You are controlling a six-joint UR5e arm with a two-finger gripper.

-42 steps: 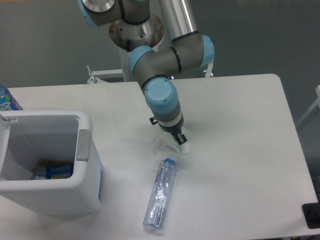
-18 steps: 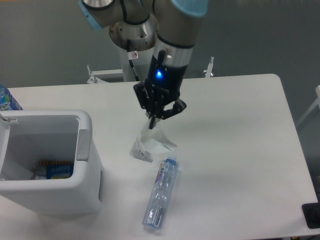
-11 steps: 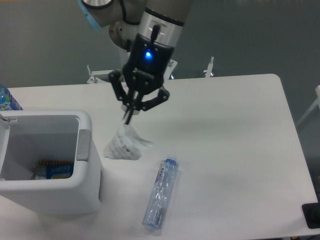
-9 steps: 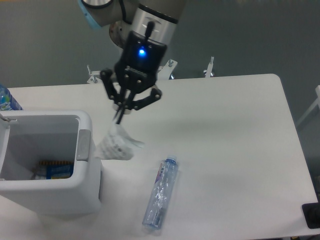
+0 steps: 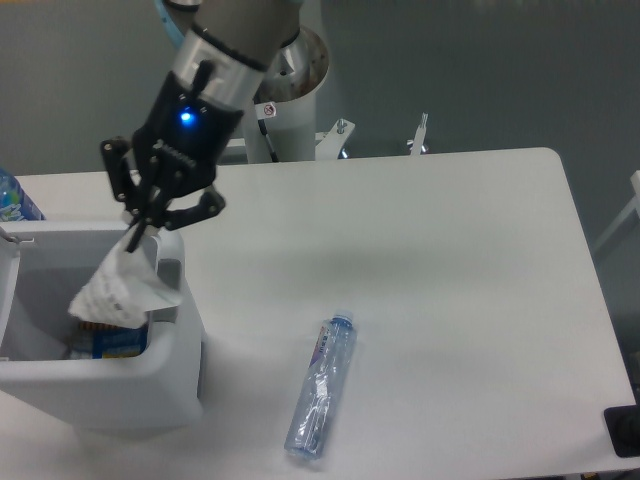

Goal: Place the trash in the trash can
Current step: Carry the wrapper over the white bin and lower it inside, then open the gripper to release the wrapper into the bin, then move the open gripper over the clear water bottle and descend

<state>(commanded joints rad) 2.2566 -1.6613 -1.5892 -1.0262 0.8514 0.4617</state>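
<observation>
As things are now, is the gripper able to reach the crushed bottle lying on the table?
Probably not at once: the gripper is shut on the wrapper, hanging over the trash can. The crushed bottle itself lies in the open, with nothing on or against it.

A white rectangular table [image 5: 450,250] with rounded corners fills most of the frame. At the far left edge, a clear bottle with a bright blue label [image 5: 14,200] is cut off by the frame. A small black object [image 5: 624,430] sits at the lower right corner. Grey floor [image 5: 520,70] spans the top, with a white metal bracket [image 5: 420,133] just behind the table's far edge.
</observation>
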